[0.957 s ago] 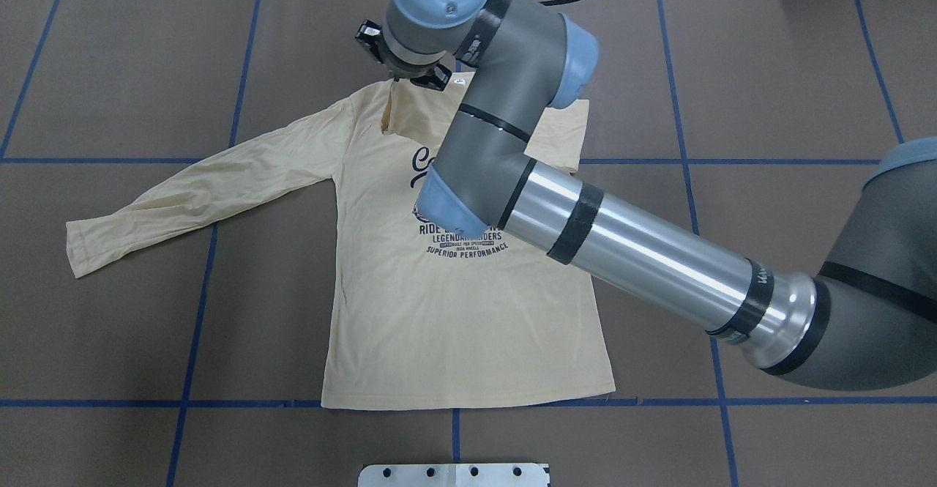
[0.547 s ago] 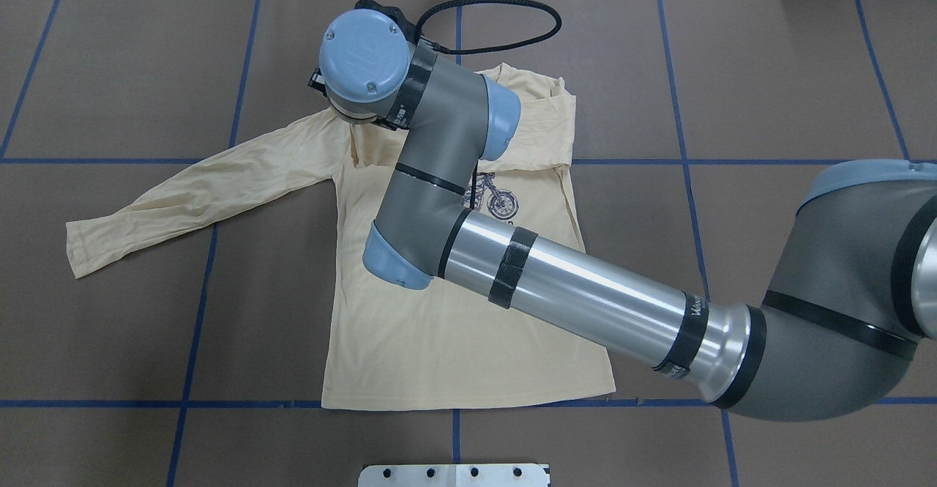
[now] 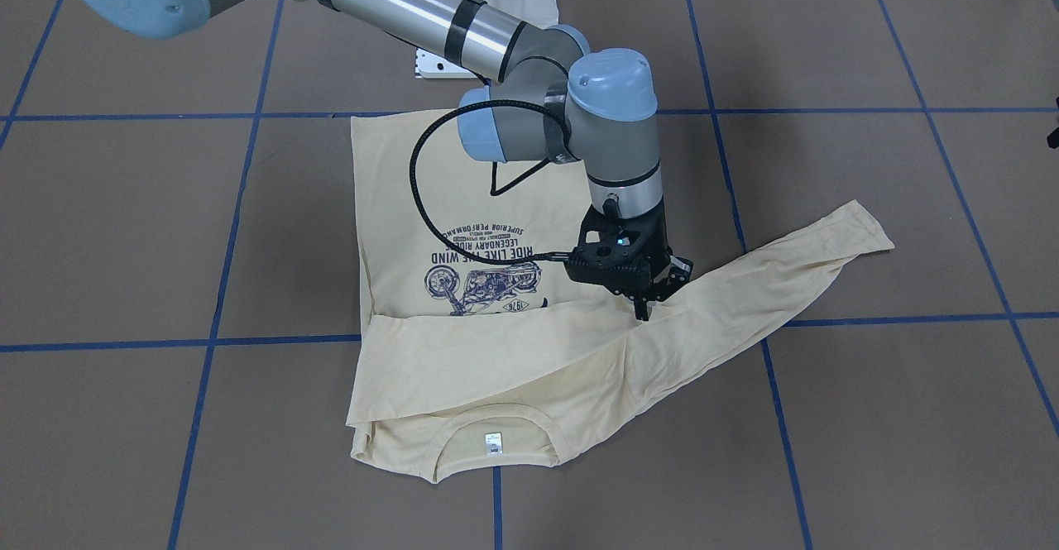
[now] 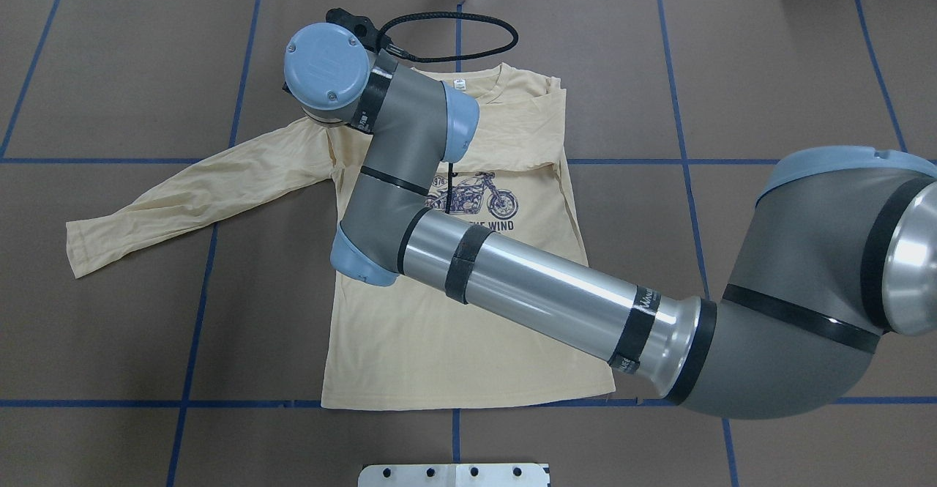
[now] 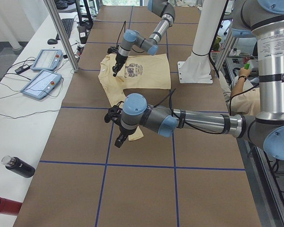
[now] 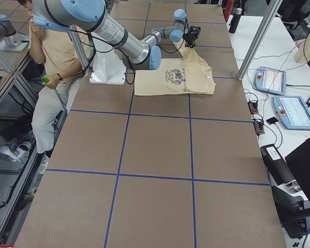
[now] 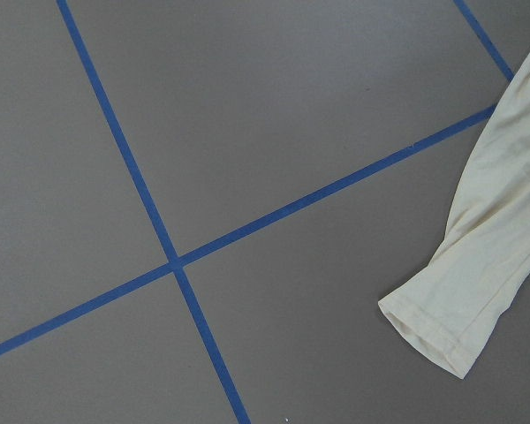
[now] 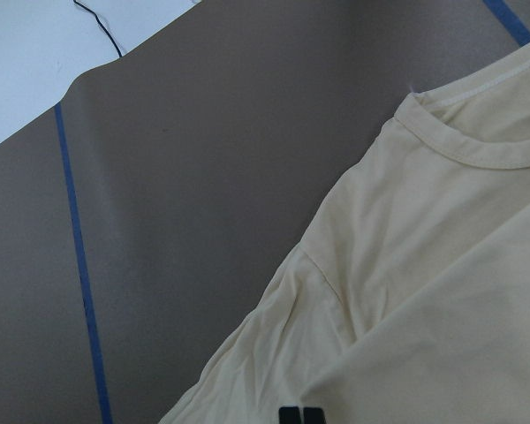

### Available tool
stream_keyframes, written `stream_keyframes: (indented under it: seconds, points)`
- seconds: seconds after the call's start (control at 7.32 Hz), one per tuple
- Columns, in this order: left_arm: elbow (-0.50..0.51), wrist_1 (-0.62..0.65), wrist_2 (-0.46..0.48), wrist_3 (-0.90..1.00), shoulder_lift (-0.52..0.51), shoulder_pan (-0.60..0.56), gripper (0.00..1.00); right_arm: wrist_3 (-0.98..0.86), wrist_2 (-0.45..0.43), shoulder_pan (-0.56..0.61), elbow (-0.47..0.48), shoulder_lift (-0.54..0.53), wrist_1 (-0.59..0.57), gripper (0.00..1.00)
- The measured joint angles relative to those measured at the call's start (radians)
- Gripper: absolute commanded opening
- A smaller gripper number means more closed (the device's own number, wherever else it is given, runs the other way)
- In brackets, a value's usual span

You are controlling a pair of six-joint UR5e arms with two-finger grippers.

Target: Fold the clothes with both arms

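T-shirt (image 3: pixel 380 203): "RIDE LIKE THE WIND" (1976)

The right arm (image 4: pixel 527 289) stretches across the T-shirt (image 4: pixel 439 355). The right gripper (image 3: pixel 644 312) points down, fingers pinched on cloth at its shoulder. The left gripper (image 5: pixel 119 142) hangs near the T-shirt's outstretched cuff (finger spacing unreadable).

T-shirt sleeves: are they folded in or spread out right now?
One of each. On the T-shirt, one sleeve lies folded across the chest; the other sleeve lies spread out on the table.
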Motion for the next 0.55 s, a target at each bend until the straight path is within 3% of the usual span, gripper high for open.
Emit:
stream_keyframes:
  seconds: [0.14, 0.55]
  points:
    - [-0.001, 0.0, 0.0, 0.0, 0.0, 0.0, 1.0, 0.014, 0.0, -0.001, -0.026, 0.012, 0.016, 0.99]
    - [-0.003, -0.005, -0.048, 0.002, -0.001, 0.003, 1.0, 0.059, -0.012, 0.0, -0.053, 0.021, 0.036, 1.0]
